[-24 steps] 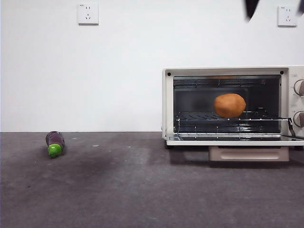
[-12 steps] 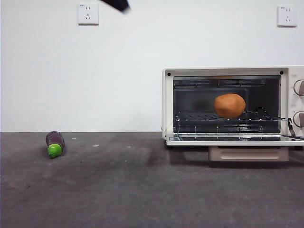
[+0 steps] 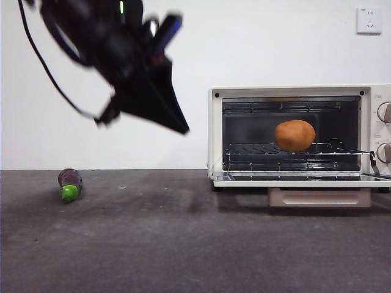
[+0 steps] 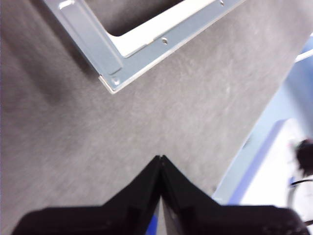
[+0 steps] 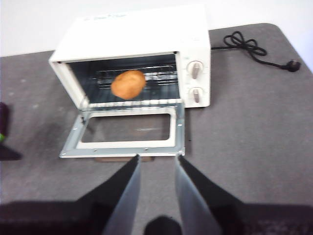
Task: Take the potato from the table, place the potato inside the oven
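The orange-brown potato point(image 3: 295, 135) point(image 5: 128, 83) lies on the wire rack inside the cream-white oven point(image 3: 215, 131) point(image 5: 142, 29). The oven's door point(image 3: 293, 181) point(image 5: 73, 142) hangs open and flat over the table point(image 3: 183, 244). My left gripper point(image 3: 182, 129) point(image 4: 160, 159) is shut on nothing and hangs in the air left of the oven, above the table near a corner of the door point(image 4: 111, 81). High up and back from the oven front, my right gripper point(image 5: 157, 158) is open and holds nothing.
A small purple eggplant point(image 3: 69, 184) with a green cap lies on the table at the far left. The oven's black power cord point(image 5: 249, 43) trails over the table beside the oven's knob side. A wall socket point(image 3: 369, 20) sits above the oven.
A black tip at the top right went out of view. The left arm came down from the top edge and now fills the upper left. Potato and eggplant have not moved.
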### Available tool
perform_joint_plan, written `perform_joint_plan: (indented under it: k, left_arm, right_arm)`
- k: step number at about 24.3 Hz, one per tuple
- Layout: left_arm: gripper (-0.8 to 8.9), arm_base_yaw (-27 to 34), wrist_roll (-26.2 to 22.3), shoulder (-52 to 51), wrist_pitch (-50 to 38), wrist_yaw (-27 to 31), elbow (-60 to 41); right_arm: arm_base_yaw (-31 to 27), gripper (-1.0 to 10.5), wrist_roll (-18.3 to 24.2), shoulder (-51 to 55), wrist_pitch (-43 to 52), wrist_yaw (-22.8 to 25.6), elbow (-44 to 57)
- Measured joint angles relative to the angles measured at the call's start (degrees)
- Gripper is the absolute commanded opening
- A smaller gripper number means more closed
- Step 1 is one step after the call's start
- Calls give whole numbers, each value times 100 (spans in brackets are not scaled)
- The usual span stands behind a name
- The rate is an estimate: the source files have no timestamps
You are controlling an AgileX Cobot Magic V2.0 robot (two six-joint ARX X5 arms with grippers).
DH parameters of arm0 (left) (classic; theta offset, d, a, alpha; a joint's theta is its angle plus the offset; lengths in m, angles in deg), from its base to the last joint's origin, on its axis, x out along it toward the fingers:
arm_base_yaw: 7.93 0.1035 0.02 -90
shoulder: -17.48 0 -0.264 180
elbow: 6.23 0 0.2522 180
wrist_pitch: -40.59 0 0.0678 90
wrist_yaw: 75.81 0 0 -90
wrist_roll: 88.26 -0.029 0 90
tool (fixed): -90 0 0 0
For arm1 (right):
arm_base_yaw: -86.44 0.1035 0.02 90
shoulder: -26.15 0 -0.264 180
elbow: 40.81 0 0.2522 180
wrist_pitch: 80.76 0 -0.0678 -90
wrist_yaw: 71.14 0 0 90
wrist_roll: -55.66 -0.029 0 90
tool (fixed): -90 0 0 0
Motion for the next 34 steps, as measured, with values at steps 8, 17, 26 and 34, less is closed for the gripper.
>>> perform_joint_plan:
  k: [8,17,26,34]
  left_arm:
    - [-8,330,551,935,-575,-448,0]
    - [-8,286,1346,1460,-1438,-514,0]
    - [-8,195,1956,1606,-1779,-389,0]
    - [-8,140,2232,1628,-1963,-216,0]
  right_arm:
    - [4,55,-7,28,7,-160,0]
    - [4,-12,-15,28,247,-160,0]
    - [4,-12,-15,28,337,-160,0]
    - [2,-12,-15,28,417,-160,0]
